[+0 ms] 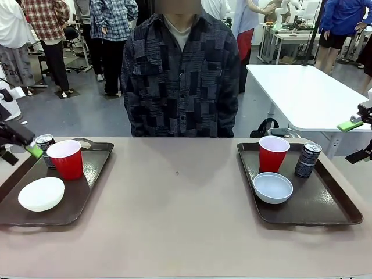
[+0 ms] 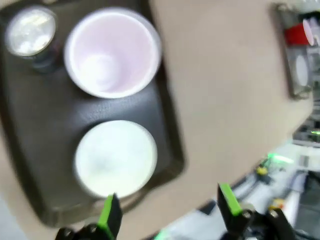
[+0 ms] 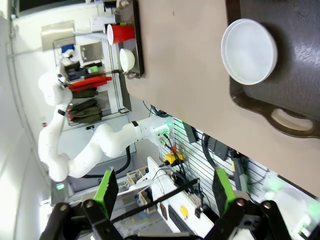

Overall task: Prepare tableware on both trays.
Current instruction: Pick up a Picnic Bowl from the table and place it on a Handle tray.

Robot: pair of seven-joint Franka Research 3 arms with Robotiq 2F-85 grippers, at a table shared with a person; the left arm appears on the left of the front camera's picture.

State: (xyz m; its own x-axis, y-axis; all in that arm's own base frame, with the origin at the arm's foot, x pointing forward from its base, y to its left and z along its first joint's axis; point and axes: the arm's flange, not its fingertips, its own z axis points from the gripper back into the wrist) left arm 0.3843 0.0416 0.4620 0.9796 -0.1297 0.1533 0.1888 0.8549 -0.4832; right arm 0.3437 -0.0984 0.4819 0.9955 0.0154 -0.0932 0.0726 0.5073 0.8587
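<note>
The left tray [image 1: 87, 185] carries a red cup [image 1: 68, 158], a dark can [image 1: 45, 144] behind it and a white bowl [image 1: 41, 193] in front. On the right tray [image 1: 325, 200] stand a red cup [image 1: 272, 153], a can [image 1: 307, 160] and a bowl [image 1: 272, 188]. My left gripper [image 2: 170, 207] hovers open above the left tray's near end. Its view is blurred and looks down on the cup [image 2: 112, 52], can top [image 2: 31, 31] and bowl [image 2: 115, 157]. My right gripper [image 1: 353, 140] hangs open and empty off the right tray's outer side. Its view takes in the right bowl [image 3: 249, 51].
A person in a dark patchwork shirt [image 1: 180, 75] stands at the far side of the table, hands out of view. The tan tabletop [image 1: 180, 197] lies bare between the trays. A white table [image 1: 302, 93] stands behind on the right.
</note>
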